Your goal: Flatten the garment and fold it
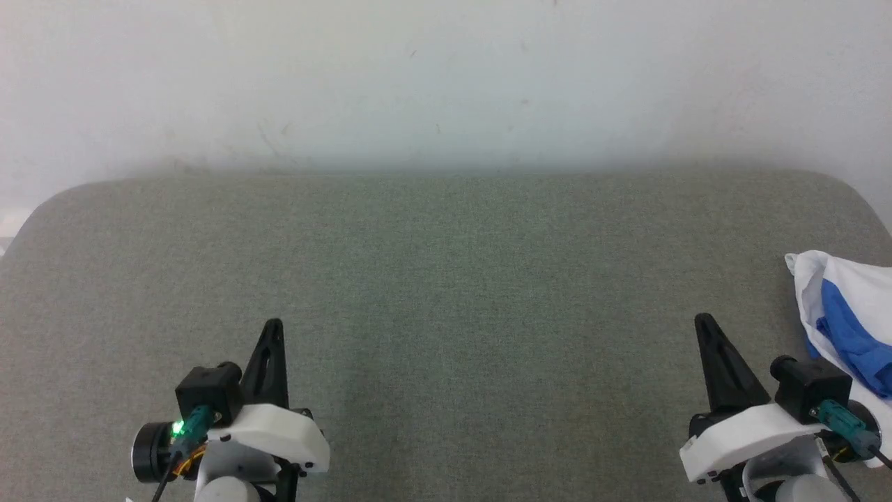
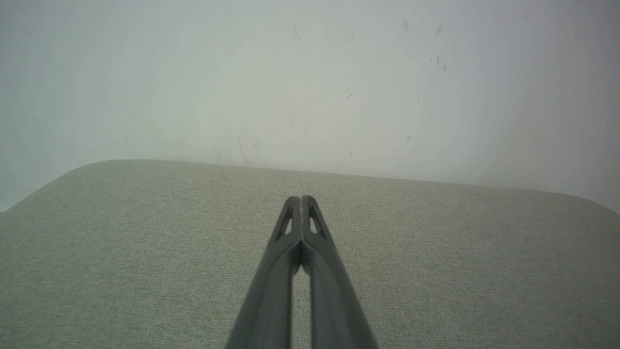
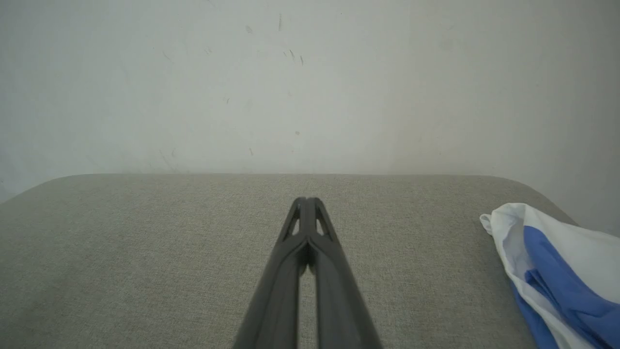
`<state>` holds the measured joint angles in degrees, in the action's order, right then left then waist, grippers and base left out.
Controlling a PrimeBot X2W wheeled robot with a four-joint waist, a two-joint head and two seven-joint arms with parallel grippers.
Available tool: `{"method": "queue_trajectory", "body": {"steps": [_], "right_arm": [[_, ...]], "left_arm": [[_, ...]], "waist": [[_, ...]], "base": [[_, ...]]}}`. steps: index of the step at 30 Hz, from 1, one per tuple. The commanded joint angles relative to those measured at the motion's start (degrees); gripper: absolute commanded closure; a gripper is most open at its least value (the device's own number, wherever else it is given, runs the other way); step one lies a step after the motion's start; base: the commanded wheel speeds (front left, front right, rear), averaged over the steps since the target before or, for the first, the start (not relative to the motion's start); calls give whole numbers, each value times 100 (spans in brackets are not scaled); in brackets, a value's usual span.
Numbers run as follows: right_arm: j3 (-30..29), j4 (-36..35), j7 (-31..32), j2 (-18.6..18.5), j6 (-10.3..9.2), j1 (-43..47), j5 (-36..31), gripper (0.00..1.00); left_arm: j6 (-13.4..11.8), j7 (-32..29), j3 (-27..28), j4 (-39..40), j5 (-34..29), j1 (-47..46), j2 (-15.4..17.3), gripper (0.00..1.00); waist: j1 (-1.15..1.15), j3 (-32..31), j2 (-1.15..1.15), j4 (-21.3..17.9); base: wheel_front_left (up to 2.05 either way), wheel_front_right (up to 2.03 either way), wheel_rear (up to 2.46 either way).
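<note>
Nearest, at lower left, the left gripper (image 1: 273, 325) has its fingers (image 2: 273, 291) pressed together and empty, the right gripper (image 1: 702, 321) likewise, and the bunched white-and-blue garment (image 1: 847, 307) lies just right of it on the grey worktop's (image 1: 474, 279) right edge.

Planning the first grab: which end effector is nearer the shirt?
Right. The right end effector is just left of the shirt, not touching; the left end effector is far across the grey surface.

The right gripper (image 3: 306, 199), its two dark fingers pressed together, points across the grey fabric-covered desk (image 3: 145, 252) toward a scuffed pale wall (image 3: 310, 87). The bunched white-and-blue garment (image 3: 552, 261) lies near the desk's right edge, apart from the gripper.
</note>
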<state>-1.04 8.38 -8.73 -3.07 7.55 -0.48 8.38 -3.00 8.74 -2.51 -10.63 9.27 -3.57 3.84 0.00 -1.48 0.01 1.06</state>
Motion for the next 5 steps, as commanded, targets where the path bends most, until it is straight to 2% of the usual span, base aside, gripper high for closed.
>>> {"method": "queue_trajectory", "body": {"steps": [1,5], "right_arm": [[22,-46,29,8,-3,20,-83,100],[26,-90,75,9,-3,22,-124,100]], "left_arm": [[68,-32,27,61,-90,85,-16,100],[81,-78,40,117,-136,100,-20,100]], "waist": [[0,3,-1,-2],[0,11,-1,-8]], "base": [[0,0,0],[0,0,0]]}}
